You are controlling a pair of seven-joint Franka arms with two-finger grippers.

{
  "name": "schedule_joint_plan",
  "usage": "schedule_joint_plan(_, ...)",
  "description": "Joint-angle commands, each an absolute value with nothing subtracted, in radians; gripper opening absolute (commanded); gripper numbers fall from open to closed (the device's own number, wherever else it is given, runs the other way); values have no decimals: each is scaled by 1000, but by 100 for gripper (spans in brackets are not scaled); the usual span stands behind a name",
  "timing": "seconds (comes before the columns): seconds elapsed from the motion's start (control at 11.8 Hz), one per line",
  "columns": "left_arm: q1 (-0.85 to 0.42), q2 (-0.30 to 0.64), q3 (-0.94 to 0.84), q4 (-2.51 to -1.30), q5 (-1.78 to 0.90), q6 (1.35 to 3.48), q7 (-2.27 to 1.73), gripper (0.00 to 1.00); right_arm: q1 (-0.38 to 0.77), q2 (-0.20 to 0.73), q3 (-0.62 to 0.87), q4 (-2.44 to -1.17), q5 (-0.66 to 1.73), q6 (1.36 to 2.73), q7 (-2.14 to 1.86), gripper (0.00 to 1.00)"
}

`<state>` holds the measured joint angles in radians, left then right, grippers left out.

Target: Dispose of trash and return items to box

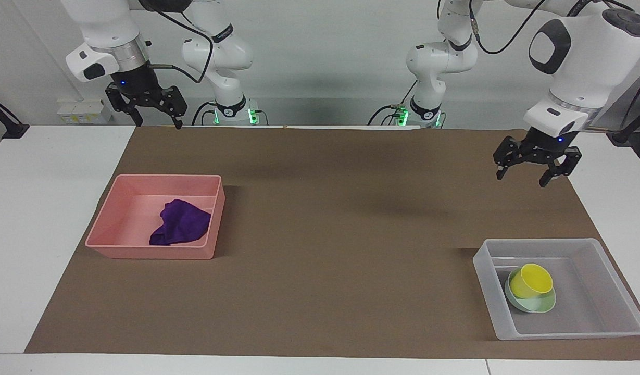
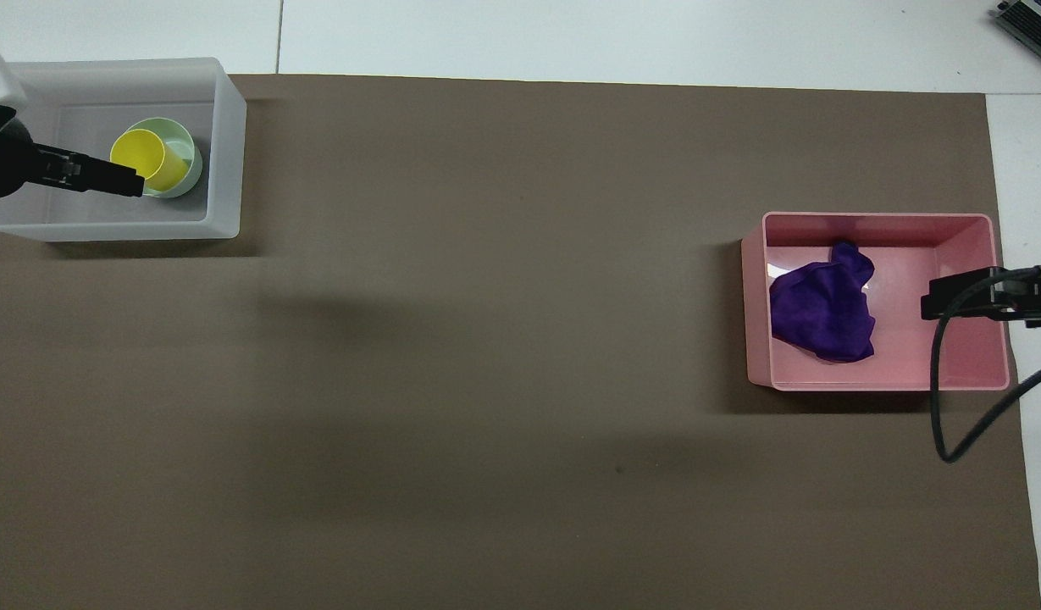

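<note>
The left end effector (image 1: pixel 531 167) hangs in the air over the brown mat (image 1: pixel 330 219) at the left arm's end of the surface, its two fingers spread apart and nothing between them. In the overhead view its dark tip (image 2: pixel 80 174) overlaps the translucent box (image 2: pixel 224 152), but the facing view shows it raised well clear of it. The box (image 1: pixel 486 281) lies on the mat below, and in it the yellow cup (image 1: pixel 531 280) sits tilted inside the mint-green bowl (image 1: pixel 538 303), close to the box wall that faces the middle of the surface.

The right end effector (image 1: pixel 154 111) waits high at the right arm's end, over the pink tray, fingers parted and empty. In the overhead view only its tip (image 2: pixel 965 298) shows, overlapping the pink tray (image 2: pixel 876 222). The pink tray (image 1: pixel 142 252) rests on the mat near that end, and the purple rag (image 1: pixel 179 222) lies crumpled inside it, toward the wall that faces the middle.

The mat covers most of the white surface (image 1: pixel 44 219), leaving bare white margins at both ends. The two arm bases stand at the robots' edge with green lights lit, cables trailing from them, against a plain pale wall (image 1: pixel 320 62)
</note>
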<state>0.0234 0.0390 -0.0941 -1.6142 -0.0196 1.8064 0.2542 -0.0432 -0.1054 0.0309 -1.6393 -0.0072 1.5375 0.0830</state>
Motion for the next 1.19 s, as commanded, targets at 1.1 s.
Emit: schedule_joint_plan(1.1,-57,-6,-34,-1546,-15,1575,171,100,-48,-117,35,-1652,-8,1526,64,100)
